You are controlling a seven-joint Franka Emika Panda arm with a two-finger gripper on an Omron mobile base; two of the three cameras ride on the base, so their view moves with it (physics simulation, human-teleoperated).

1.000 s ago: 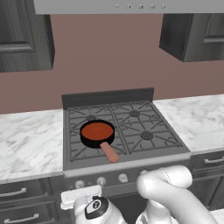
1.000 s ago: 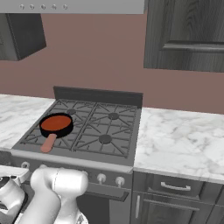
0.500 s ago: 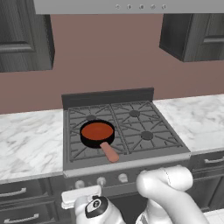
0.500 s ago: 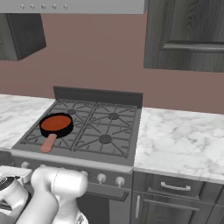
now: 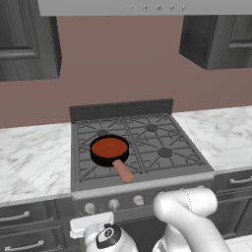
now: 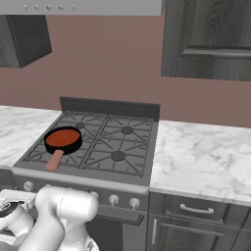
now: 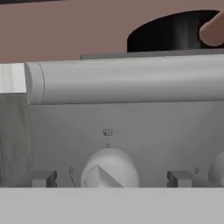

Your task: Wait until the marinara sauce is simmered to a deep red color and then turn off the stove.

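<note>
The marinara sauce [image 5: 109,146] is a smooth orange-red disc in a small black pan [image 6: 62,138], which sits on the front left burner of the grey stove [image 5: 162,172]. The pan's pink handle [image 5: 123,172] points toward the stove's front edge. Low in front of the stove's left end, my gripper [image 7: 111,179] is open. In the hand view its dark fingertips [image 7: 43,178] stand on either side of a round silver knob [image 7: 109,171] without touching it. The pan's black wall [image 7: 175,33] shows above the stove's front lip.
More knobs [image 5: 138,200] run along the stove's front panel. Marble counters [image 6: 211,157] flank the stove, with dark drawers [image 6: 196,211] below and dark cabinets [image 6: 211,39] above. A second knob [image 7: 217,168] sits at the right edge of the hand view.
My hand has edged slightly to the right along the stove's front. The pan has stayed put and the sauce looks the same colour.
</note>
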